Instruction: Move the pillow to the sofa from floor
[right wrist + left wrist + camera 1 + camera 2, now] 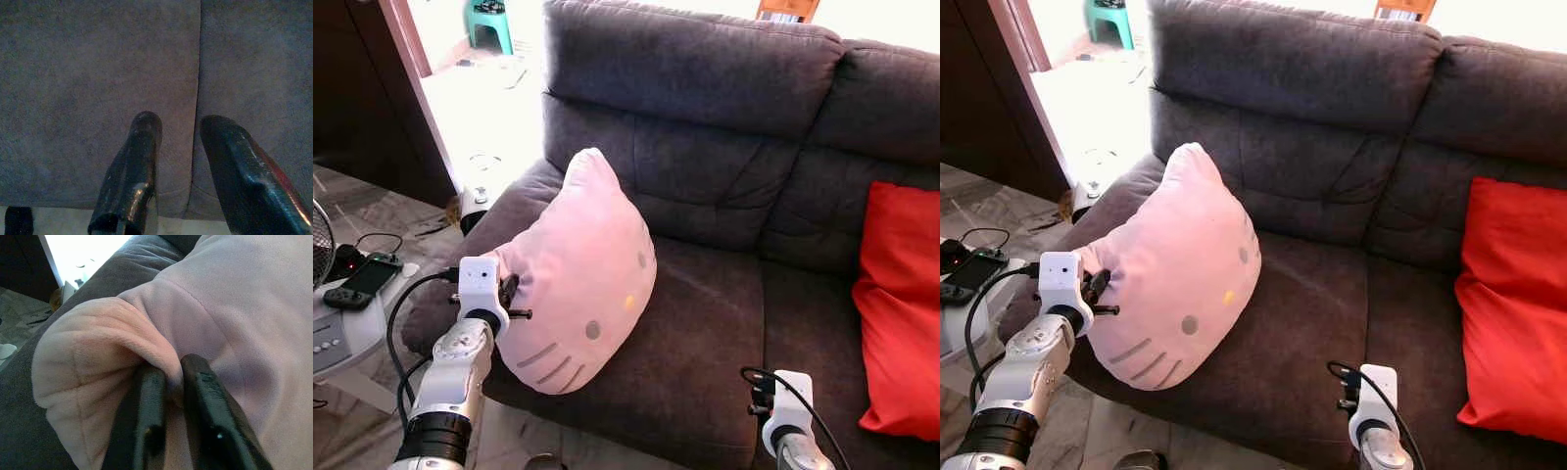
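The pink pillow (576, 279), shaped like a cat's face with grey whisker marks and a yellow nose, rests on the left seat of the dark grey sofa (724, 147), leaning back toward the armrest and the backrest, its lower edge reaching the front of the seat cushion. The left gripper (172, 382) is at the pillow's left edge. The head views show the silver arm and white wrist block pressed against the fabric, while the left wrist view shows what they hide: the two black fingers (146, 406) pinched together on a fold of pink plush at the pillow's corner, so the gripper is clamped on the pillow. The right gripper (178, 134) hangs low in front of the sofa; its wrist view shows the fingers spread apart with nothing between them, pointing at the seam where two seat cushions meet. The head views add a red cushion (901, 304) on the sofa's right seat, well apart from the pillow, and a handheld game console (360, 282) on a small white table (352, 348) to the robot's left.
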Controlling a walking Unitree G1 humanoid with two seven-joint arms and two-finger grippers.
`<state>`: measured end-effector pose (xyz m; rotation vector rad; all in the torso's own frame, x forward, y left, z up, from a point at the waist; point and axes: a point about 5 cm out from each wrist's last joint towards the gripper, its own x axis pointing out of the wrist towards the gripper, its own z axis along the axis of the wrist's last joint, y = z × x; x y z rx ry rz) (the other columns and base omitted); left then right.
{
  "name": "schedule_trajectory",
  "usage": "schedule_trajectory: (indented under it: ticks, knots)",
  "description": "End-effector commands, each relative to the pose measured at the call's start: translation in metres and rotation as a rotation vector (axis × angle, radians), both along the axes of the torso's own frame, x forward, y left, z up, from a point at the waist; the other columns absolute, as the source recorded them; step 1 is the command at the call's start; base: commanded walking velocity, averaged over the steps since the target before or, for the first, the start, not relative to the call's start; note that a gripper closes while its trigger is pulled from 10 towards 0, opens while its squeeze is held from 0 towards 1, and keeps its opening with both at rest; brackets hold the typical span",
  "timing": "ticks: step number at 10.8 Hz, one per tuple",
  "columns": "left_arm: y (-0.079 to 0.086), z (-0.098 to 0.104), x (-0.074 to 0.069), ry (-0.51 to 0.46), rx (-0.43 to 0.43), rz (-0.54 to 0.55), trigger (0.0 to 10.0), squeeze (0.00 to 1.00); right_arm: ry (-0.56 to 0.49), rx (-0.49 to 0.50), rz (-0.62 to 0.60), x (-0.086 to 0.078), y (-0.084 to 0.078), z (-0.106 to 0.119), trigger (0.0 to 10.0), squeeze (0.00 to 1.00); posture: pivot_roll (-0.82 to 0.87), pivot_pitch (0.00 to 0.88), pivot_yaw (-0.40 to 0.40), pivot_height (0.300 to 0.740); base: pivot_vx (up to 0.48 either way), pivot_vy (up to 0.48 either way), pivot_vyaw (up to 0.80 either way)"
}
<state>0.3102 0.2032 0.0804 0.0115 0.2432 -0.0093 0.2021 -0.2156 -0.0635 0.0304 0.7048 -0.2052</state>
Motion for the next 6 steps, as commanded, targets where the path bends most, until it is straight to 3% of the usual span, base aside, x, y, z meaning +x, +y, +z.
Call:
schedule_trajectory:
  ticks: [1,6]
  knots:
    - [-0.006,-0.004,0.001,0.023,0.007,-0.026,10.0,1.0,0.022,-0.007,-0.015,-0.002,-0.004,-0.001,10.0,0.0,0.11,0.097,-0.059,0.74,0.0,0.0,0.0]
    - [0.0,0.013,0.005,-0.036,0.049,-0.036,10.0,1.0,0.056,0.014,-0.035,-0.008,-0.006,-0.005,10.0,0.0,0.13,0.068,-0.044,0.74,0.0,0.0,0.0]
